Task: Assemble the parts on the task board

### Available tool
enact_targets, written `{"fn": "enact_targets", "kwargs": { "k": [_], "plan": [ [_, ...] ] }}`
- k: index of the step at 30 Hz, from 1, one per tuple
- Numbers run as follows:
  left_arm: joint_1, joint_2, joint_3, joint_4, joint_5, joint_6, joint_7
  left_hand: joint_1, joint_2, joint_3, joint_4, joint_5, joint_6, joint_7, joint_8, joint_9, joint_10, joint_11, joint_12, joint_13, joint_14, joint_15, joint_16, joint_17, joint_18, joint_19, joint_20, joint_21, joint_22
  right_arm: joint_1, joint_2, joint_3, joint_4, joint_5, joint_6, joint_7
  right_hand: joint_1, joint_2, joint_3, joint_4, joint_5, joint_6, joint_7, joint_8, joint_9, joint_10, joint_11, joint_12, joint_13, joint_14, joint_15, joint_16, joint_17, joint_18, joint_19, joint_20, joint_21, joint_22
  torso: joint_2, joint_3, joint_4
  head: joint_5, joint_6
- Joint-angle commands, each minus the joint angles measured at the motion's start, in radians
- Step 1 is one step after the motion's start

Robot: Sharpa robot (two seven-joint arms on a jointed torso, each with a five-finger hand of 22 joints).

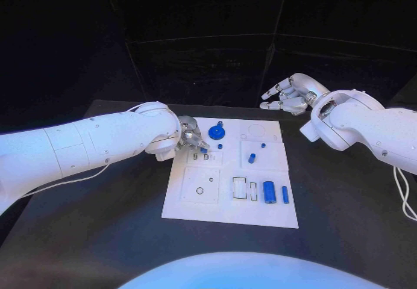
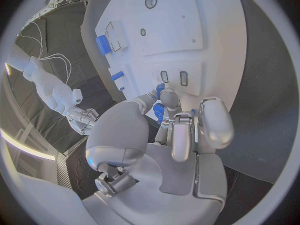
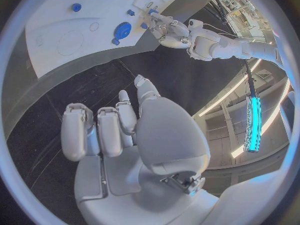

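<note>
White task board (image 1: 228, 208) on the black table (image 1: 348, 211), both hands near its far end.
Head view: left hand (image 1: 190, 142) pinches a small blue part (image 1: 203, 148) over the board's left edge, beside a blue disc (image 1: 217, 132); blue cylinder (image 1: 269, 192) lies nearer. Left wrist view: fingertips (image 2: 169, 99) clamp that part above two slots (image 2: 174, 77). Right wrist view: right hand (image 3: 119, 130) hangs released off the board, holding nothing.

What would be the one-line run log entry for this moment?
left hand: pinches small blue part over task board | right hand: open, off board, holds nothing | blue cylinder: lying on board
</note>
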Motion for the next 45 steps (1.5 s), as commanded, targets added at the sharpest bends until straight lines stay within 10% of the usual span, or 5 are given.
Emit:
{"fn": "enact_targets", "kwargs": {
  "k": [1,45],
  "plan": [
    [-0.002,0.007,0.000,-0.005,-0.016,-0.007,0.008,0.003,0.008,0.133,-0.124,-0.003,-0.001,-0.007,0.004,0.001,-0.004,-0.001,-0.007,-0.001,0.100,0.002,0.006,0.249,-0.012,0.002,0.000,0.003,-0.001,0.002,0.001,0.001,0.000,0.002,0.012,0.001,0.010,0.001,0.002,-0.004,-0.001,-0.005,0.003,0.004,-0.001,-0.015,0.002,-0.018,-0.009,0.041,-0.007,-0.010,-0.009,0.011,-0.011,0.001,-0.008,0.032,0.002,0.0002,-0.0001,0.000,-0.003],
    [-0.010,0.021,-0.001,-0.007,-0.016,0.115,-0.057,0.008,-0.001,0.152,-0.135,-0.002,-0.002,-0.009,0.009,0.005,0.009,-0.003,0.008,0.016,0.099,0.000,0.002,0.242,-0.012,0.003,-0.002,0.002,0.000,0.002,0.007,0.001,-0.003,0.002,0.018,0.001,0.007,0.004,0.006,0.000,-0.012,-0.004,0.002,0.006,-0.001,-0.030,0.001,-0.052,-0.039,0.038,-0.008,-0.020,-0.020,0.013,-0.017,0.000,-0.015,0.023,0.000,0.0003,-0.0003,0.004,-0.015]
  ]
}}
